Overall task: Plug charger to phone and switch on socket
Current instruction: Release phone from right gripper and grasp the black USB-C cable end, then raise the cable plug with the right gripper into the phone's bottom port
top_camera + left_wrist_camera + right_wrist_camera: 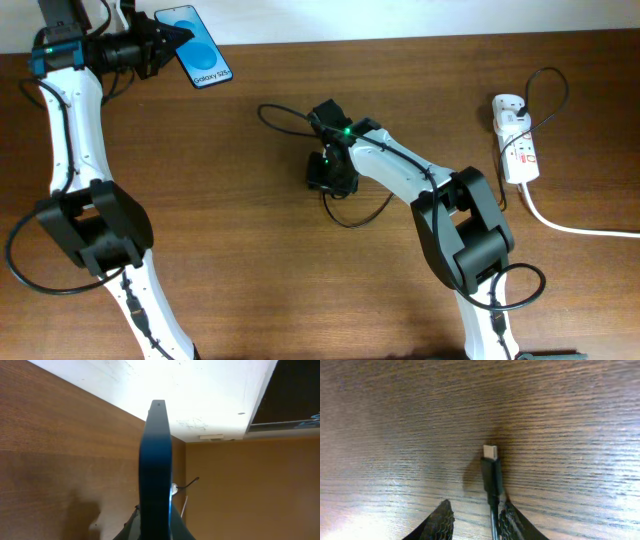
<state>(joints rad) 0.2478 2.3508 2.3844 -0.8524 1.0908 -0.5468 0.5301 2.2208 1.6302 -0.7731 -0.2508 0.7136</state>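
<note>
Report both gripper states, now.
Left gripper: closed on the phone.
Right gripper: around the charger; it is still closing, not clamped yet.

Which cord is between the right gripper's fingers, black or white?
The thin black charger cable, plug tip forward. The thick white cord trails from the socket, away from the right gripper.

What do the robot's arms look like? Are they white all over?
Not all over. The left arm and right arm are smooth white tubes with chunky black joints. Thin black cables loop near their bases. The left arm has a bright blue band by its wrist; the right has a tiny green light. The left gripper and right gripper are black.
</note>
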